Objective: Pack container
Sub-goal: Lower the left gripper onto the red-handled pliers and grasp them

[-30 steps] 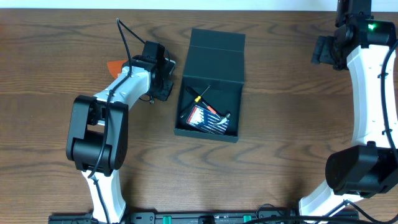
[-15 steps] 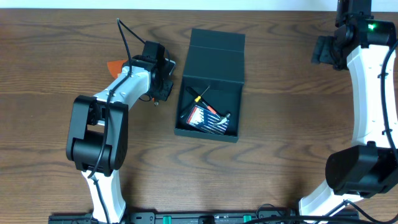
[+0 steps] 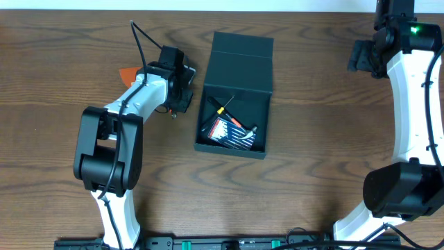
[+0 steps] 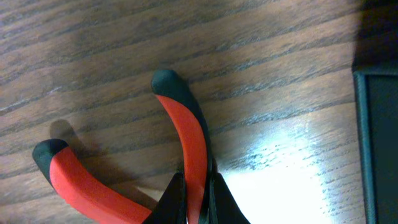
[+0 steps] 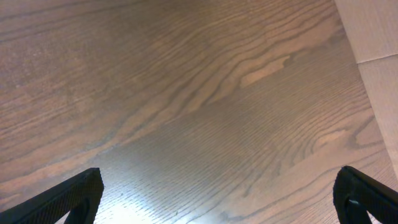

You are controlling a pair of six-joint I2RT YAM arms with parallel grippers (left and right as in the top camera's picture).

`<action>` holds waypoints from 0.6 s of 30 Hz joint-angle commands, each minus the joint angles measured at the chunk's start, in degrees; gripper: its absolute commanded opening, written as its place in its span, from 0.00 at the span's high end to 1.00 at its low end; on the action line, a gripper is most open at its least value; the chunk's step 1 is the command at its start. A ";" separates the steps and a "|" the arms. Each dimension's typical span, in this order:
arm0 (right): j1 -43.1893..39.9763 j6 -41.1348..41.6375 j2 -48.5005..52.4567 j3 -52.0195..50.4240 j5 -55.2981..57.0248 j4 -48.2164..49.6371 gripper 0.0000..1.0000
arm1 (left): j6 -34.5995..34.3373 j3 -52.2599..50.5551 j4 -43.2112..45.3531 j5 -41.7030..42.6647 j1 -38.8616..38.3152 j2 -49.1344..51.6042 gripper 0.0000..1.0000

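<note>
The dark teal container [image 3: 242, 64] lies open at the table's middle, lid flap folded back. Inside it are a red-and-black packet [image 3: 230, 132] and a yellow-handled screwdriver [image 3: 220, 108]. The container's edge also shows at the right of the left wrist view [image 4: 379, 137]. My left gripper [image 3: 177, 89] is just left of the container, down at the table. In its wrist view the left gripper [image 4: 198, 199] is shut on one handle of red pliers with black tips [image 4: 186, 137]. An orange object shows left of the arm. My right gripper [image 3: 361, 55] is far right, open and empty [image 5: 217, 208].
Wooden table [image 3: 312, 180] all round. The table's far right edge and pale floor beyond it show in the right wrist view [image 5: 379, 56]. The left arm's cable [image 3: 139, 42] loops over the table's back left.
The small dark tip below the left gripper has shifted slightly to the right. The right arm and the container have not moved.
</note>
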 commanded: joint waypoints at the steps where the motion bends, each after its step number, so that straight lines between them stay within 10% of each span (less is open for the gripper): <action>1: -0.11 0.44 -0.26 0.81 0.74 -0.04 0.01 | -0.39 0.63 -0.46 -1.75 0.37 -2.75 0.94; 18: -0.11 0.44 -0.26 0.81 0.76 -0.04 0.01 | -2.23 0.68 -3.10 -5.35 -0.24 -18.71 0.94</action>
